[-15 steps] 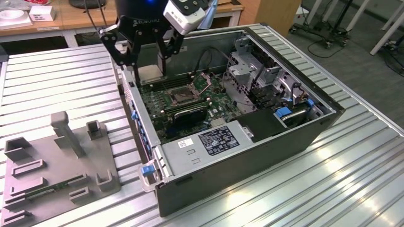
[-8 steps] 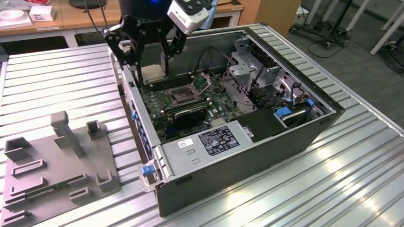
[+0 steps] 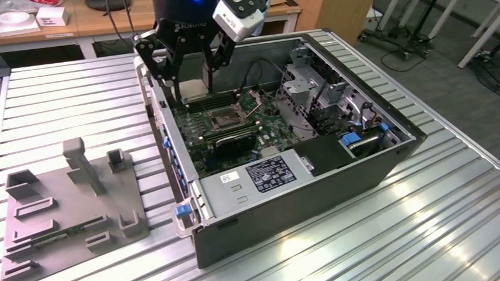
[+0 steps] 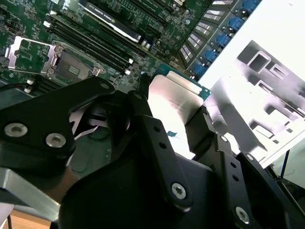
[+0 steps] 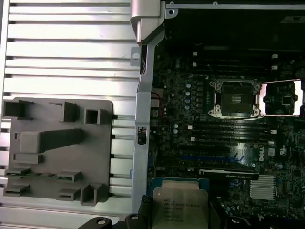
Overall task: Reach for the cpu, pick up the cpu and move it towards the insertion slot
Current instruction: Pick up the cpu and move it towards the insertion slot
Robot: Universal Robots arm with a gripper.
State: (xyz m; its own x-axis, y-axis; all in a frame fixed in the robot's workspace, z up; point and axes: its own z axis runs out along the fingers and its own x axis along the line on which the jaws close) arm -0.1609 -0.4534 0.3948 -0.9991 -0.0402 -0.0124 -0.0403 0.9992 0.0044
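Open computer case (image 3: 328, 193) on slatted metal table (image 3: 78, 99); grey fixture tray (image 3: 74, 205) beside it.

Black linkage pincer (image 3: 193, 88) with silver screws, white wrist camera housing (image 3: 240, 16)

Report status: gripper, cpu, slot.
Gripper shut on the cpu, held above the open computer case. Insertion slot open, frame lifted, cpu not yet over it. Nothing seen between the two.
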